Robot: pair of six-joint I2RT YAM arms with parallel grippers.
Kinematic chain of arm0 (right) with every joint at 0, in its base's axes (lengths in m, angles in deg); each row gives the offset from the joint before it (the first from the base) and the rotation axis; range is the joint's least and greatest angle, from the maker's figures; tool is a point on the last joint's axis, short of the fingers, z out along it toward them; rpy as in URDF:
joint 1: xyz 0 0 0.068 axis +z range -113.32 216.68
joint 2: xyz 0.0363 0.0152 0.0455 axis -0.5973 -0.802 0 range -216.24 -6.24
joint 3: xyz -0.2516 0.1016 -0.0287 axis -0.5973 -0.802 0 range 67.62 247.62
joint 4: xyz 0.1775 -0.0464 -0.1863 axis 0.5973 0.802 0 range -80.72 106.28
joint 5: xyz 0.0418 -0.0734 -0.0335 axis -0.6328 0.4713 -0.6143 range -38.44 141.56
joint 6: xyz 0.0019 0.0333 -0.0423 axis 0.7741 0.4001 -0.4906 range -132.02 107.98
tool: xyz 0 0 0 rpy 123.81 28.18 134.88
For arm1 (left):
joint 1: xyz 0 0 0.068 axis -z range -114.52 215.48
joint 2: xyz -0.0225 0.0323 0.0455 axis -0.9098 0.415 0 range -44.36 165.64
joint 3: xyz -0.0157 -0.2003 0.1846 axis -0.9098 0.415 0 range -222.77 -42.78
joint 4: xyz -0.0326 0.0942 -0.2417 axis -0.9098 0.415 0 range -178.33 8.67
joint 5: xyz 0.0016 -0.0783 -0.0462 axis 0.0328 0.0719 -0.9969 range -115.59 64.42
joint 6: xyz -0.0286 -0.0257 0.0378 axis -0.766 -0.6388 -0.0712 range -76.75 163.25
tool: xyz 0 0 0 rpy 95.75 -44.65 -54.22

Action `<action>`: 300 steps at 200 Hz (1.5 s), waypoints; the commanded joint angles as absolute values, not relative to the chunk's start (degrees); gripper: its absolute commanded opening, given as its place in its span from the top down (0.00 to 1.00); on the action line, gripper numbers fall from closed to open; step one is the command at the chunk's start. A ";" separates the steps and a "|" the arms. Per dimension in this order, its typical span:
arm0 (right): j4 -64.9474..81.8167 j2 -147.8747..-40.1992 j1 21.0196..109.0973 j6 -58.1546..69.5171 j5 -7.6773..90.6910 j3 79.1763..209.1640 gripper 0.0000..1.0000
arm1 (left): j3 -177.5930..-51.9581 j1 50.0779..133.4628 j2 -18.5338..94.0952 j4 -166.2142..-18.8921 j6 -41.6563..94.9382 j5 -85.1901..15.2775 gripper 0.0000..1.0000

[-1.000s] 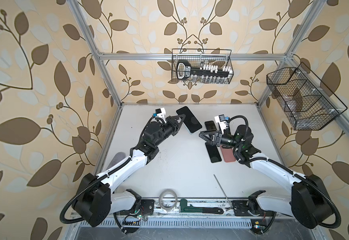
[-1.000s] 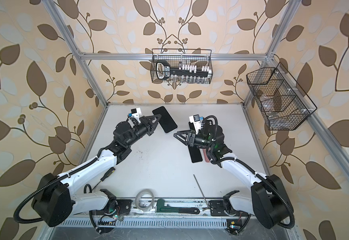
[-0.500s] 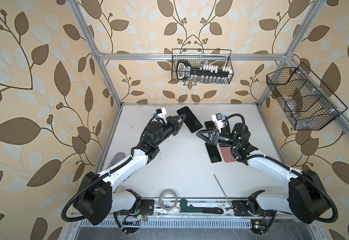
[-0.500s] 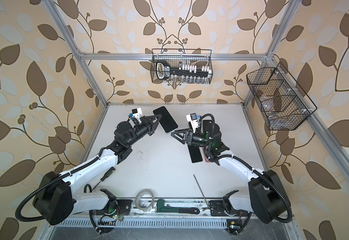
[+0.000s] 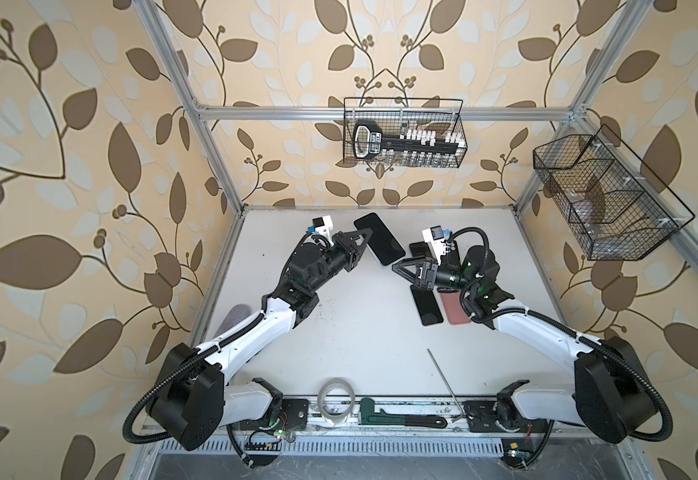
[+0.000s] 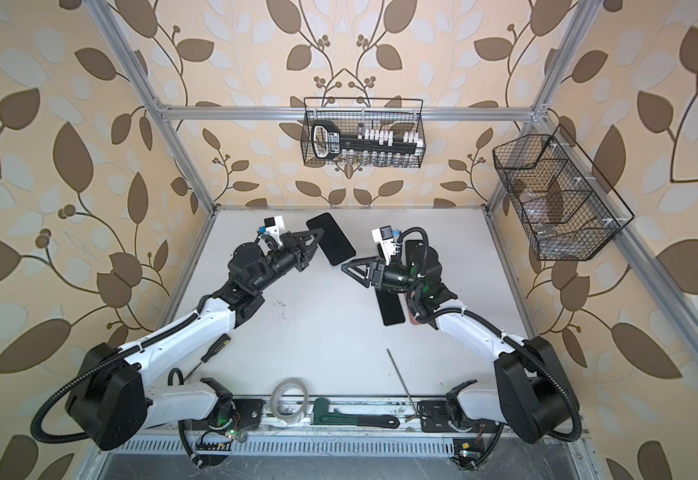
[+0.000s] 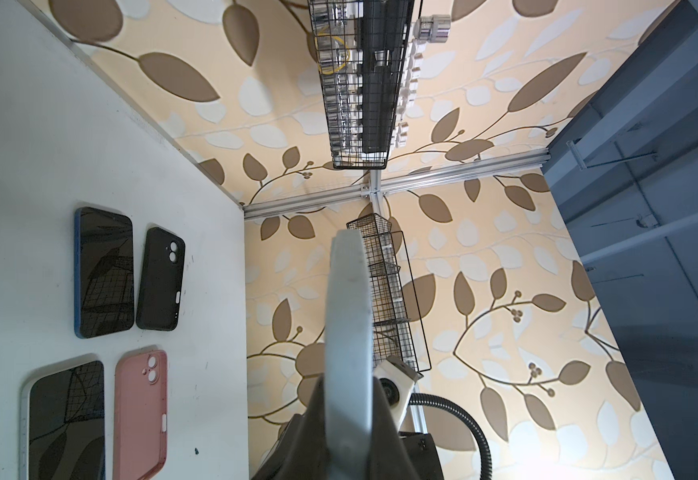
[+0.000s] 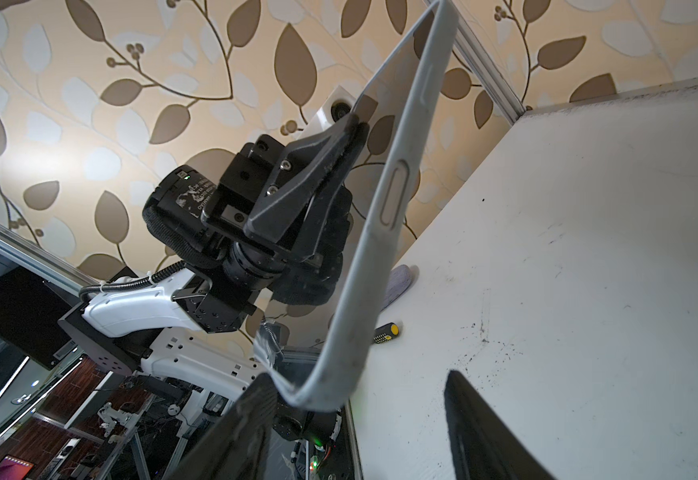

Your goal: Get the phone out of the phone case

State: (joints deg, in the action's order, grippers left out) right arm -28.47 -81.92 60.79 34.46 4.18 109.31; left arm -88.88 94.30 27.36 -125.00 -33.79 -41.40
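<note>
The phone (image 5: 380,239) (image 6: 331,240), dark-screened, sits in a pale grey-white phone case and is held up off the table at the back. My left gripper (image 5: 364,242) (image 6: 317,240) is shut on the case's side; in the left wrist view the case edge (image 7: 347,324) runs straight out from between the fingers. My right gripper (image 5: 395,268) (image 6: 344,268) stands open at the phone's lower corner. In the right wrist view the case (image 8: 384,224) has that corner between the right gripper's (image 8: 357,378) fingers, close to one finger; whether it touches I cannot tell.
On the table by the right arm lie a blue-cased phone (image 7: 104,272), a black case (image 7: 160,278), a white-cased phone (image 7: 65,419) and a pink case (image 7: 141,415). Wire baskets (image 5: 403,133) (image 5: 605,199) hang on the walls. Tape roll (image 5: 336,401), wrench (image 5: 401,419), rod (image 5: 445,382) and screwdriver (image 6: 214,353) lie in front.
My right gripper has moved slightly left, closer to the held phone's lower corner. The left gripper keeps its hold and has barely shifted.
</note>
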 commanded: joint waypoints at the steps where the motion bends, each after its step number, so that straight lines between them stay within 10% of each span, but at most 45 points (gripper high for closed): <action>1: -30.45 -82.70 60.95 34.96 4.25 110.95 0.35 | -90.41 94.36 25.60 -132.15 -34.77 -42.20 1.00; 300: -38.45 -91.40 58.24 45.48 10.90 106.48 0.37 | -92.86 98.71 24.90 -136.76 -38.05 -42.68 1.00</action>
